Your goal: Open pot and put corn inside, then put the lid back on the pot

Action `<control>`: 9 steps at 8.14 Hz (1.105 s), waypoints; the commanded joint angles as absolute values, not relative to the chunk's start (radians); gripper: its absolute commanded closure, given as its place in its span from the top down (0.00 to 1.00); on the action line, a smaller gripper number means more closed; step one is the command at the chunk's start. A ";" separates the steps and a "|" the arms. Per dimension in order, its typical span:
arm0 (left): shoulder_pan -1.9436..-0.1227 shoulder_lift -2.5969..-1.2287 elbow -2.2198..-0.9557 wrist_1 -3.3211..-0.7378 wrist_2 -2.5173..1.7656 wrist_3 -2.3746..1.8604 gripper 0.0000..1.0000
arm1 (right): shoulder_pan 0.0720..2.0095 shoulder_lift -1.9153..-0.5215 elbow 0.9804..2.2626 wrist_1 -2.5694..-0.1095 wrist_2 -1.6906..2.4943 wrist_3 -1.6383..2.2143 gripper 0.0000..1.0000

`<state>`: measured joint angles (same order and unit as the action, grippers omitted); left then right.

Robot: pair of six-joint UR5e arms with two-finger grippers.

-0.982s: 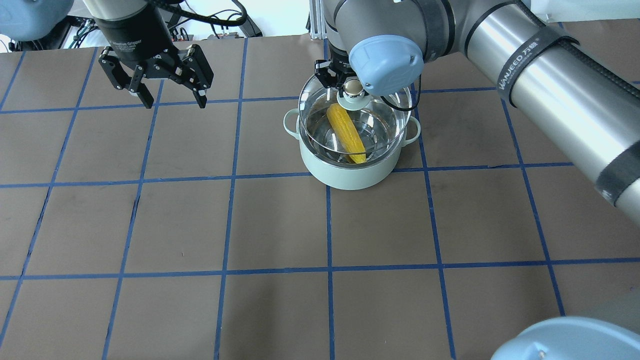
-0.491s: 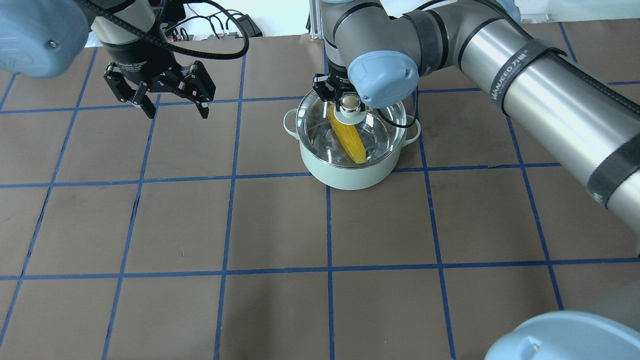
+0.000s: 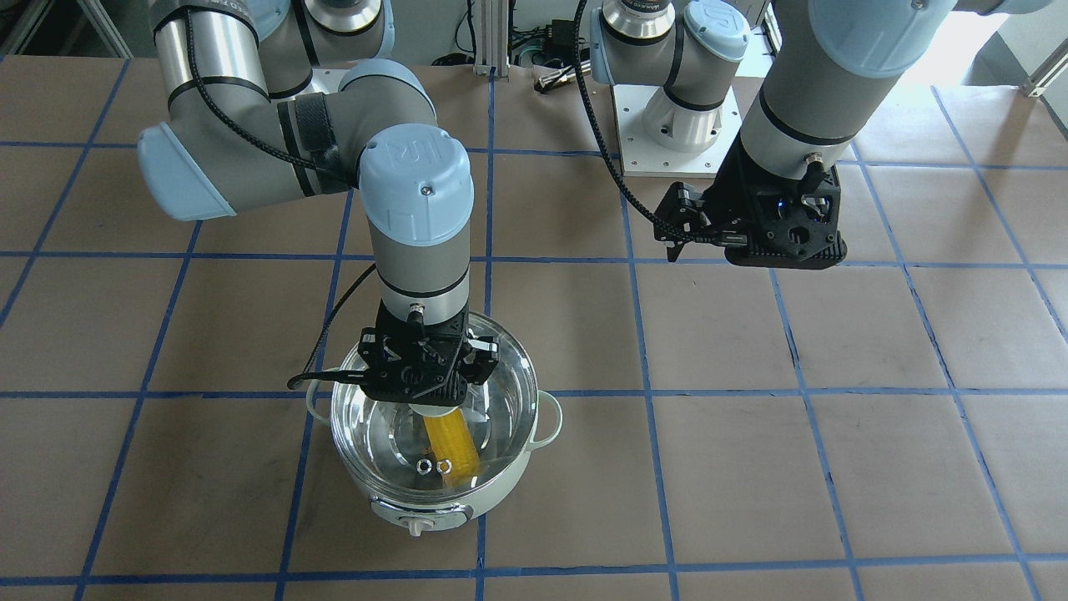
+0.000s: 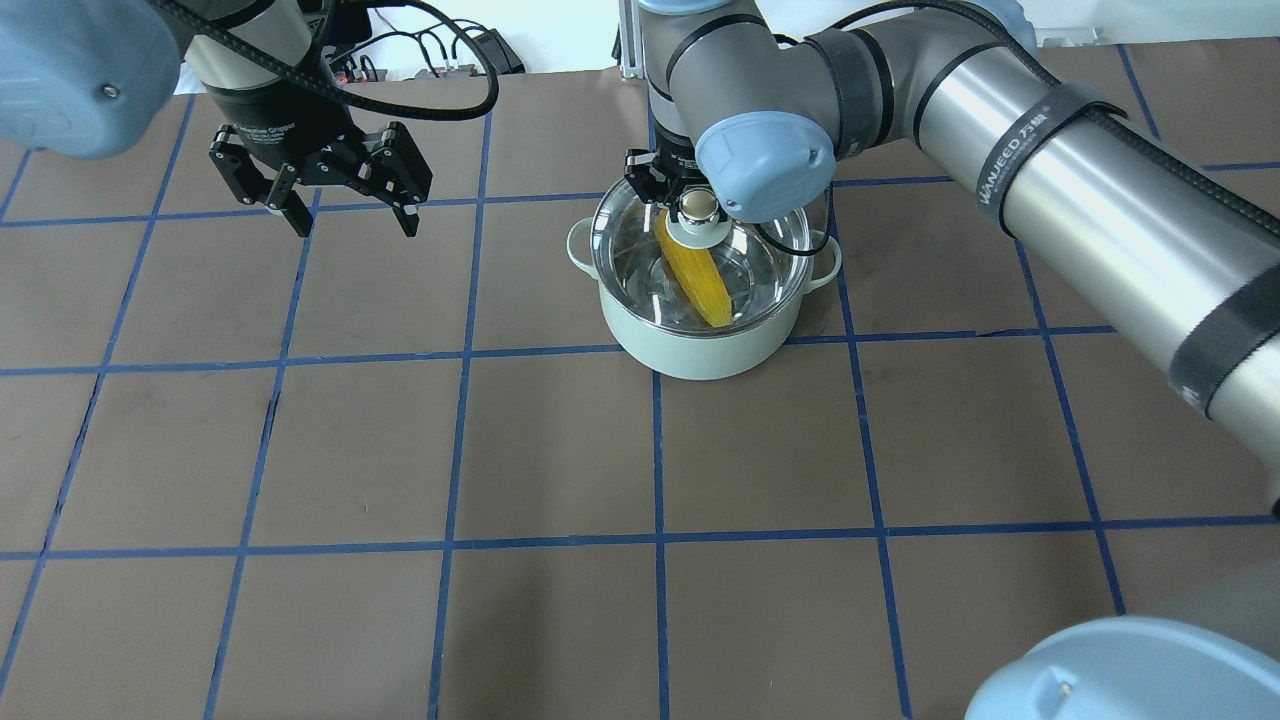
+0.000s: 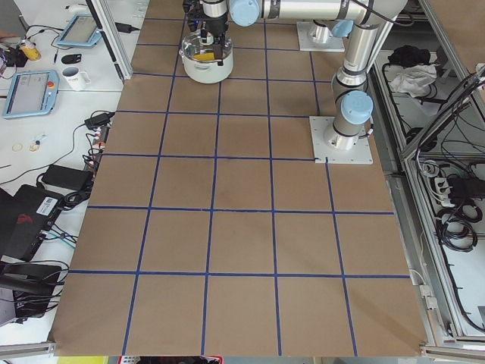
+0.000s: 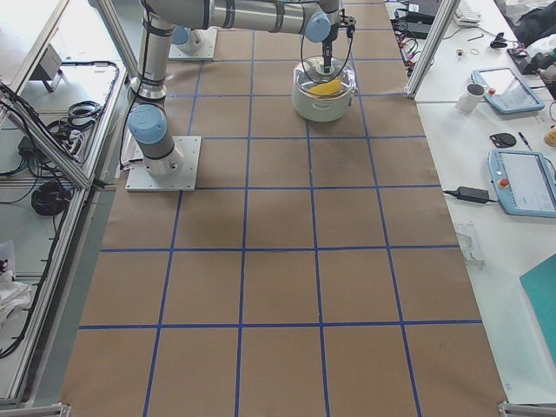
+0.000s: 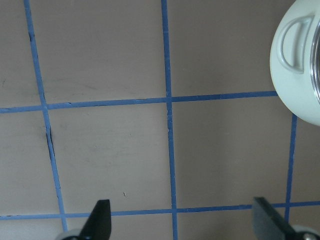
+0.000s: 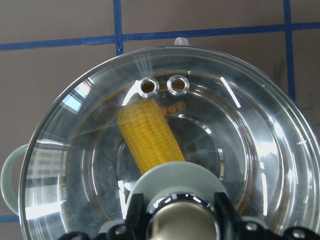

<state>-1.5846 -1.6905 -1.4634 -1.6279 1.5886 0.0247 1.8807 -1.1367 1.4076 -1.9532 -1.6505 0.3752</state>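
The mint-green pot (image 4: 700, 352) stands on the brown table, knob (image 3: 417, 524) facing away from the robot. The yellow corn (image 4: 702, 285) lies slanted in its steel bowl and shows through the glass in the right wrist view (image 8: 150, 135). The clear glass lid (image 4: 630, 240) sits level on the pot's rim. My right gripper (image 4: 700, 208) stands straight above it, shut on the lid's shiny knob (image 8: 180, 220). My left gripper (image 4: 354, 228) is open and empty, hovering over bare table well to the left of the pot; the pot's side handle shows at its view's edge (image 7: 295, 45).
Blue tape lines (image 4: 655, 450) divide the table into squares. Cables and plugs (image 4: 440, 50) lie beyond the far table edge. The arms' white base plates (image 3: 676, 125) sit at the robot's side. Side benches hold tablets and a mug (image 6: 473, 95).
My right gripper has lowered the lid from a tilted hover down onto the pot's rim. My left gripper has drifted slightly and stayed open.
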 commanded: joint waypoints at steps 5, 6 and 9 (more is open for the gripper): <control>-1.585 -1.692 -1.466 -1.623 1.589 0.023 1.00 | 1.881 -1.134 1.425 -1.965 -1.651 0.348 0.29; -1.585 -1.693 -1.466 -1.623 1.589 0.021 1.00 | 1.879 -1.134 1.425 -1.967 -1.651 0.324 0.30; -1.585 -1.697 -1.466 -1.623 1.588 0.021 1.00 | 1.879 -1.126 1.425 -1.997 -1.649 0.319 0.33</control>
<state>-1.5846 -1.6943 -1.4663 -1.6229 1.5880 0.0221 1.8794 -1.1319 1.4250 -1.9741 -1.6499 0.3234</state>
